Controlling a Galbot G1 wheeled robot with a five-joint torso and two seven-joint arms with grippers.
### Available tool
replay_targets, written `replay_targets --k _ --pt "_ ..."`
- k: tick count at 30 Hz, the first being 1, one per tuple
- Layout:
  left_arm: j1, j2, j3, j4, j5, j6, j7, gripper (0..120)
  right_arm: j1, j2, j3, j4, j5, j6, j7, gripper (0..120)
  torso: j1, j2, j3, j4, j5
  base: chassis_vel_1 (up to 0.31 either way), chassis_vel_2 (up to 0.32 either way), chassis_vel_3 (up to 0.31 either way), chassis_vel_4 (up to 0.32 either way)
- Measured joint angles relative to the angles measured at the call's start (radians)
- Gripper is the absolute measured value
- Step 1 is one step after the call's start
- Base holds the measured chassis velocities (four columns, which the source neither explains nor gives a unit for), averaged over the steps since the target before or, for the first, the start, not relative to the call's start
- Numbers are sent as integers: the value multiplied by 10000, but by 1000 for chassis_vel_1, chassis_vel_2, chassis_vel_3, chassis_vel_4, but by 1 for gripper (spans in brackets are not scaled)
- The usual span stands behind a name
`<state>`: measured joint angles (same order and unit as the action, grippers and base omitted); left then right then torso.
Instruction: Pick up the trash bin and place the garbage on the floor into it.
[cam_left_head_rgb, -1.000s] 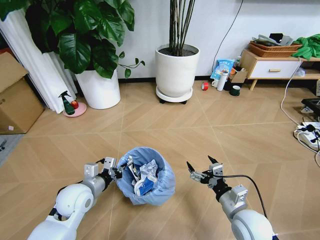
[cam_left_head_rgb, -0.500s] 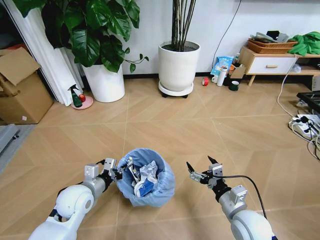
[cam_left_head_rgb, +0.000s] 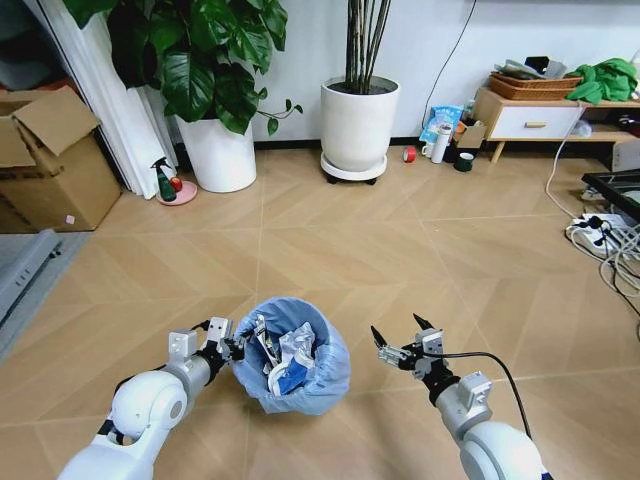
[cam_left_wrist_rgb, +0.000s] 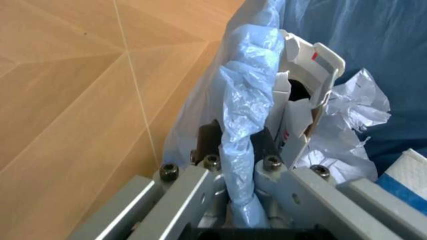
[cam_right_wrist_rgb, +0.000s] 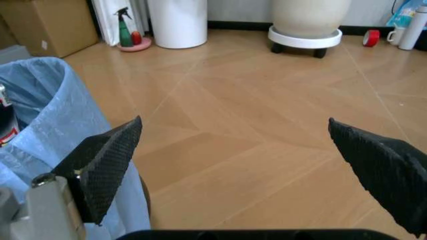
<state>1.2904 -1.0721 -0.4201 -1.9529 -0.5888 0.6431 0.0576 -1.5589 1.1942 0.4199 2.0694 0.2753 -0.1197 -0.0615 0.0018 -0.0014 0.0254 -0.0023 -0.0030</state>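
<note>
My left claw (cam_left_head_rgb: 232, 345) still pinches the near-left rim of the trash bin (cam_left_head_rgb: 296, 366), garbage (cam_left_head_rgb: 288, 355) heaped inside. My right claw (cam_left_head_rgb: 396, 338) hangs wide open just right of it. The view has swung since before; bin and claws kept their places.

The floor (cam_left_head_rgb: 400, 250) is light wood laid in a diagonal pattern, meeting a white wall (cam_left_head_rgb: 440, 40) at a dark skirting. Against the wall stand two white planters (cam_left_head_rgb: 222, 152) (cam_left_head_rgb: 358, 128), one with broad leaves, one with thin stems. A cardboard box (cam_left_head_rgb: 45, 165) sits at the left beside a white curtain (cam_left_head_rgb: 100, 110). At the right a low wooden cabinet (cam_left_head_rgb: 525, 120) carries a basket (cam_left_head_rgb: 530, 87), and cables (cam_left_head_rgb: 610, 245) lie on the floor
</note>
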Motion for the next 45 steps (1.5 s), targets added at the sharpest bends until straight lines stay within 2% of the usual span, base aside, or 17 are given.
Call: replay_targets --k 45 --pt "247 -17 -12 -158 91 -16 3 0 -185 207 45 135 -174 62 -2 100 -2 0 -2 0 -3 187 -120 -194 118"
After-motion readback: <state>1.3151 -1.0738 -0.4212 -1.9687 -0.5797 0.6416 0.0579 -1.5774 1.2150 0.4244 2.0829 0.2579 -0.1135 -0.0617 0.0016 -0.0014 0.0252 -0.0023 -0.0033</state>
